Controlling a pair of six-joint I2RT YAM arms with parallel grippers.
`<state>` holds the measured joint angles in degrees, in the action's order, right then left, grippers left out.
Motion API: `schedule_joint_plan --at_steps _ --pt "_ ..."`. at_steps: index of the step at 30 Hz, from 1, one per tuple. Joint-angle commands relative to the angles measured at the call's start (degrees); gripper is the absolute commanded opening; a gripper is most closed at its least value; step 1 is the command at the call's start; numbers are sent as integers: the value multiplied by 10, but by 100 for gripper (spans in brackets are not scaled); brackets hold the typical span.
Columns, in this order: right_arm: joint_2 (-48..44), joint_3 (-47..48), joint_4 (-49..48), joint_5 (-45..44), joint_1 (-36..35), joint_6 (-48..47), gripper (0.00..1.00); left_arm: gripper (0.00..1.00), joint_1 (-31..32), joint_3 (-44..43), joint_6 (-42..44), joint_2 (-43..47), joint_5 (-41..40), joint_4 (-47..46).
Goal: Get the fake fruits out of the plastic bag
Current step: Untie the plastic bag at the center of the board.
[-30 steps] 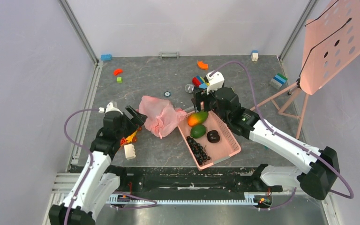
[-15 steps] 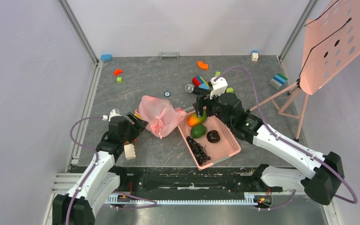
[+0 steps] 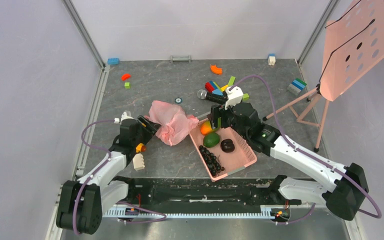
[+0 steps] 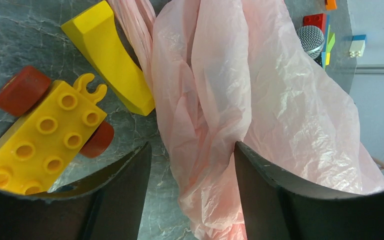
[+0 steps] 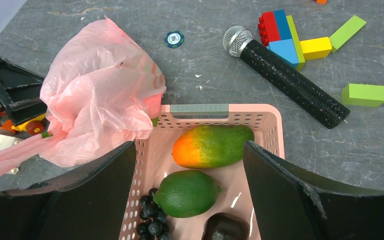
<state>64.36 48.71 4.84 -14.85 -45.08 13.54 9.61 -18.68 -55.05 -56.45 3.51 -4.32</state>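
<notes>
Straddling crinkly translucent pink plastic bag (image 4: 280,100), left gripper (image 4: 192,150) gapes empty; right gripper (image 5: 189,145) wide, empty; bag looks unemptied.

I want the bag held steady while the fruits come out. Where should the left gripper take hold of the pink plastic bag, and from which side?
Best guess: grip the gathered fold at the plastic bag's left end, coming in low from the left arm's side. The film bunches into a ridge there, and the open left gripper straddles it; elsewhere it lies broad and slack.
</notes>
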Motion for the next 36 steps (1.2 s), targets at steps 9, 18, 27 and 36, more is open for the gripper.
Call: schedule_joint_plan --at_steps 9,18,27,36 --pt "-55 -1 -10 14 2 -51 81 6 -1 -39 -20 -18 27 -47" --pt "-144 -45 -40 147 -19 -172 76 2 1 -181 -7 86 29 122" --pt "-131 -94 -165 -13 -254 -281 64 2 31 -268 -27 61 67 194" --pt "-7 -60 -284 -2 -289 -262 61 2 54 -239 -56 99 45 211"
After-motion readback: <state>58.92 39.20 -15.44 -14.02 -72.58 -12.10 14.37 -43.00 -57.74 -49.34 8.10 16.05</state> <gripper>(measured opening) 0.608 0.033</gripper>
